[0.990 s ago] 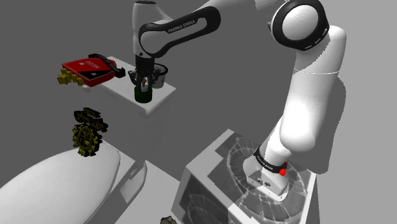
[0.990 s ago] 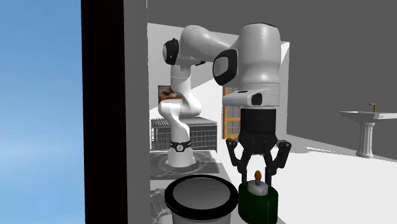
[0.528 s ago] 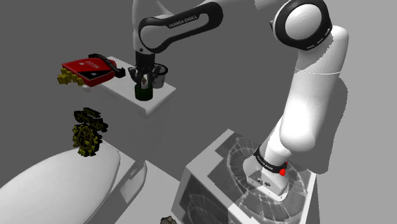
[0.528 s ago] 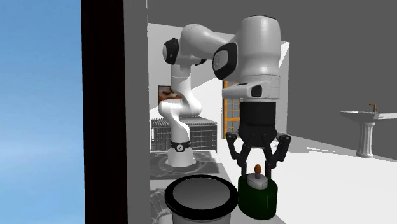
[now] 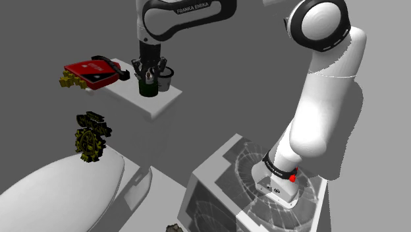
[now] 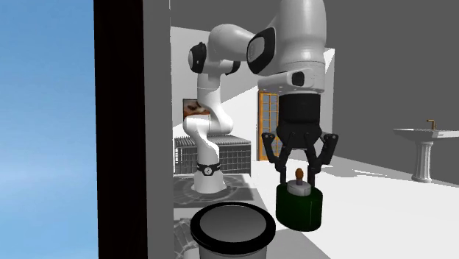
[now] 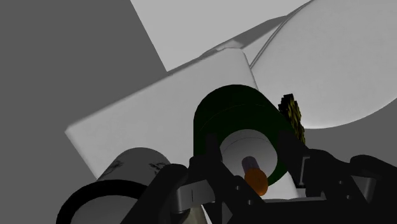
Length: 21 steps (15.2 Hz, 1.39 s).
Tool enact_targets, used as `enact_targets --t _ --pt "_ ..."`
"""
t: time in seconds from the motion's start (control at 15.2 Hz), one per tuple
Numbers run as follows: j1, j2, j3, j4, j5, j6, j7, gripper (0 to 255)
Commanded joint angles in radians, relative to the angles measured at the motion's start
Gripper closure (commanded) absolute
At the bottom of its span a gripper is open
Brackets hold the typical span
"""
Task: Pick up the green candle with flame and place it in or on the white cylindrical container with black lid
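Shoulder view: candle (image 5: 149, 87) upright, long axis vertical, flame upward, at the far white table (image 5: 161, 107), just left of the container (image 5: 166, 78).
Second exterior view: gripper (image 6: 299, 185) jaws narrowly parted, grasping the candle's top.
Wrist view: fingers (image 7: 294, 159) flank the flame (image 7: 256, 180).

There is one green candle (image 5: 149, 87), one white cylindrical container (image 5: 166, 79) with a black rim, one red case (image 5: 92, 71) and one counter (image 5: 158, 109). The gold-and-dark clumps (image 5: 89, 137) number three in the shoulder view (the one at the bottom edge is cut off, so its kind is hard to tell). Add one arm (image 5: 316, 99) with one gripper (image 6: 299, 184), and one pedestal sink (image 6: 421, 151).
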Motion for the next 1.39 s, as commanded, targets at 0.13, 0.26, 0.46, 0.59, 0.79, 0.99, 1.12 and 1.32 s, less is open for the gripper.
enact_targets --t 0.13,0.26,0.46,0.59,0.79,0.99,1.12,1.32 --pt "-0.001 -0.017 0.002 0.032 0.006 -0.048 -0.005 255" --pt "-0.001 -0.023 0.003 0.050 0.009 -0.072 -0.007 255" --pt "-0.001 -0.031 0.004 0.080 0.012 -0.110 -0.009 255" --pt "-0.001 -0.035 0.005 0.101 0.013 -0.135 -0.011 255" --pt "0.000 -0.040 0.006 0.135 0.015 -0.173 -0.013 255" --pt "0.001 -0.043 0.006 0.171 0.017 -0.213 -0.015 255" --pt "0.002 -0.044 0.007 0.197 0.017 -0.239 -0.015 255" --pt "0.003 -0.043 0.008 0.237 0.018 -0.278 -0.016 255"
